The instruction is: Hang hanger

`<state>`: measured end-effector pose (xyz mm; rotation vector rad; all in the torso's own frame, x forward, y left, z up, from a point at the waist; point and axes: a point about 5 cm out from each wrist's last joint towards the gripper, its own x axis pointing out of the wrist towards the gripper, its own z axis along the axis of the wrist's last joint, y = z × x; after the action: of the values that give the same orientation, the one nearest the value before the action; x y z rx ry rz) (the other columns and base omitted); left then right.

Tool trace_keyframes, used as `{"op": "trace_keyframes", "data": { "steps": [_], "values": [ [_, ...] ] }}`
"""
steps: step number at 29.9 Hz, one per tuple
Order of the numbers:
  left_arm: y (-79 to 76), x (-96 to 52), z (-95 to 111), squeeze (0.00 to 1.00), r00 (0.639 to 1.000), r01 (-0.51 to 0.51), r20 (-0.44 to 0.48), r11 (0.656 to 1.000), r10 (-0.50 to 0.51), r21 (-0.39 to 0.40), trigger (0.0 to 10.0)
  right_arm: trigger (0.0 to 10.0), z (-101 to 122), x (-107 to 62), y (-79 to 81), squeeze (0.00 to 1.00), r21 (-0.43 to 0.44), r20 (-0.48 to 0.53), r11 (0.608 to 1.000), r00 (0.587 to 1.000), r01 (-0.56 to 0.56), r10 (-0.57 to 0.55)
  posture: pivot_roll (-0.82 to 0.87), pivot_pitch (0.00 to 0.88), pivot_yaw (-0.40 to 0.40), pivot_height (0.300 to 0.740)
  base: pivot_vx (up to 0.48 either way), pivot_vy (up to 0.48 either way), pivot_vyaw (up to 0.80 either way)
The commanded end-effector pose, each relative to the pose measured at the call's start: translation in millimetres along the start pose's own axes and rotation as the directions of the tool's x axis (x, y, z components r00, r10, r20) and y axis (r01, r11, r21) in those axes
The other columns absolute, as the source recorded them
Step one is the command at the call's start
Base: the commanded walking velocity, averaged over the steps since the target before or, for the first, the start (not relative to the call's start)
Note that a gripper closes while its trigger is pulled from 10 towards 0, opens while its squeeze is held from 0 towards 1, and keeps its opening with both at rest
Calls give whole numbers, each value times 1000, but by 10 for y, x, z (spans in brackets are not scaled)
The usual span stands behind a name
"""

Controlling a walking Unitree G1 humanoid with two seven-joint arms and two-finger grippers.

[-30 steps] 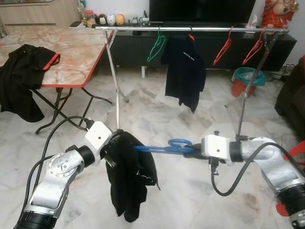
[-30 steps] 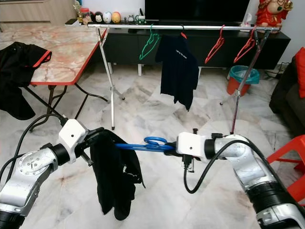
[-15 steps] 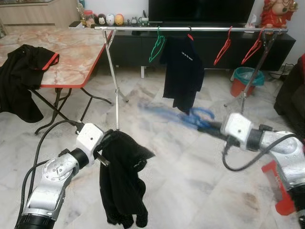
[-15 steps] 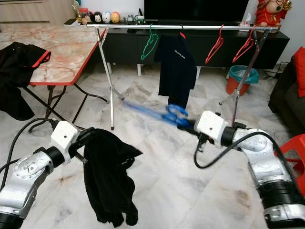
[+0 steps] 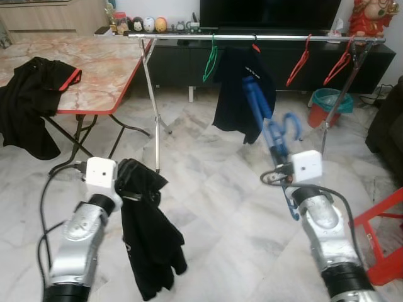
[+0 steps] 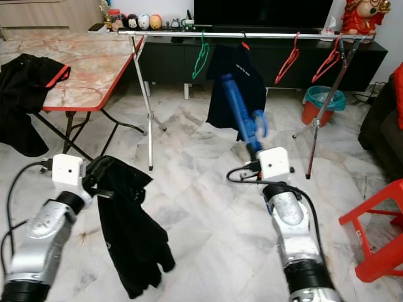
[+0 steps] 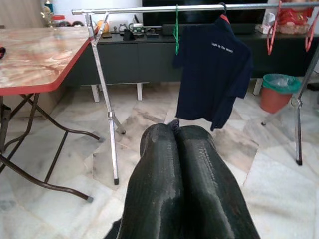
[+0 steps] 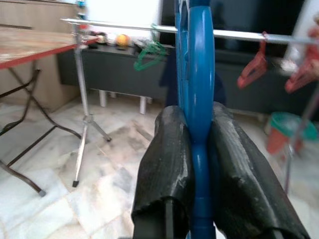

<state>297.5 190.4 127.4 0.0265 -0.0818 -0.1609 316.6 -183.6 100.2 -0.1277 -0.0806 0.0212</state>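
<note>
While the right gripper (image 8: 198,149) clamps the blue hanger (image 5: 267,123) and holds it upright in front of the clothes rail (image 5: 264,38), below the bar, the left gripper (image 7: 177,149) is pinched together on a black garment (image 5: 146,233) dangling nearer the robot than the rail.

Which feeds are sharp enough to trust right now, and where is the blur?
Left and right eye views: the room is sharp, but the blue hanger is smeared by motion above the right gripper. Right wrist view: soft overall, the rail and floor hazy. Left wrist view: crisp, with the fingers and hung navy shirt clear. The left gripper and its black garment look sharp.
</note>
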Motion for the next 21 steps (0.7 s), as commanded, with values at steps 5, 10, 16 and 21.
{"op": "trace_keyframes", "data": {
  "steps": [5,10,16,21],
  "values": [
    [-35,37,156,0,993,-54,105,998,56,-23,10000,10000,17,-95,62,0,11,16,996,996,86,-87,69,0,4,740,0,0,0],
    [-22,66,199,0,984,-98,143,994,104,-47,10000,10000,-79,-246,18,0,10,-5,992,992,123,-123,48,0,-8,740,0,0,0],
    [178,71,263,0,971,-175,170,984,171,10,10000,10000,-404,-636,-200,0,-47,-134,976,967,211,-215,46,0,-5,740,0,0,0],
    [216,52,236,0,969,-189,164,982,185,11,10000,10000,-415,-746,-249,0,-44,-140,970,960,240,-244,23,0,6,740,0,0,0]
  ]
}}
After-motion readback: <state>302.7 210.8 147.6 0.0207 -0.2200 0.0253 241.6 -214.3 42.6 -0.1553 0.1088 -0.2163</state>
